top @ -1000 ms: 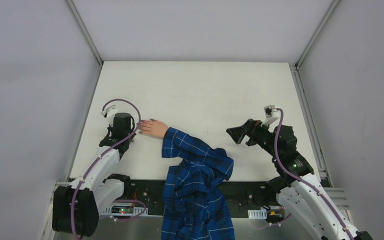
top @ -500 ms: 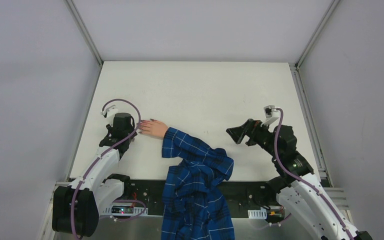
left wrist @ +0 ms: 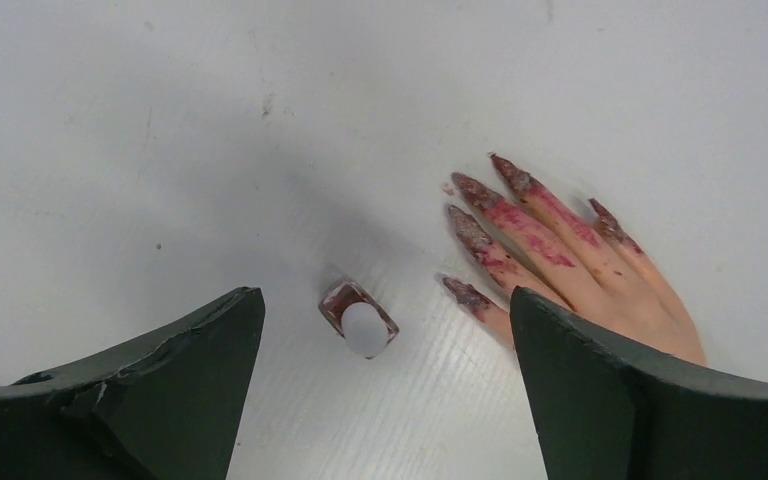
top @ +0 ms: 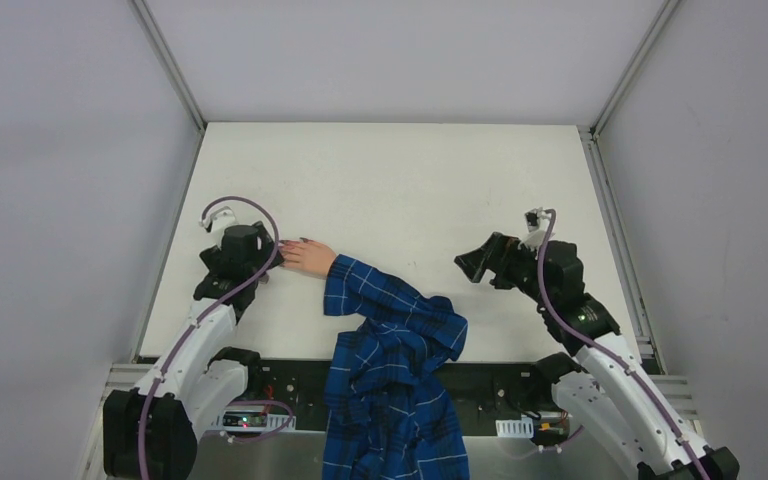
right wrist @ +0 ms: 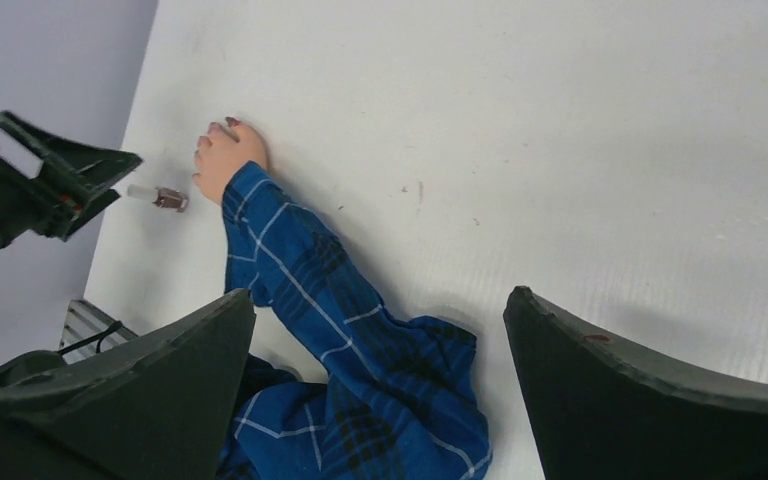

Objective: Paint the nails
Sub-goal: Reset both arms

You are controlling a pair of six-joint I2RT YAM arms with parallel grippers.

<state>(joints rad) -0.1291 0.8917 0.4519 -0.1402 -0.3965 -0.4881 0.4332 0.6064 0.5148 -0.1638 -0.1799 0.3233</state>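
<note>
A pale hand [top: 307,257] in a blue plaid sleeve [top: 392,312] lies flat on the white table [top: 390,170]. The nails [left wrist: 471,223] are dark reddish-purple, and smears of polish run down the fingers. Just left of the fingertips a small polish bottle [left wrist: 360,321] with a white cap stands upright and free. My left gripper [left wrist: 385,296] hangs above it, open, one finger on each side and neither touching it. Well to the right of the hand, my right gripper [top: 471,264] hovers open and empty above the table. It also shows in the right wrist view [right wrist: 378,300], at the bottom edge.
The sleeve's cloth bunches at the table's near edge and hangs down over the arm mounts [top: 400,400]. Grey walls with metal rails [top: 168,62] enclose the table on three sides. The right wrist view shows the bottle [right wrist: 165,198] beside my left gripper [right wrist: 68,180].
My left gripper has gone from shut to open, letting go of the polish bottle, and shifted slightly left. The right arm shifted slightly and stays open.
</note>
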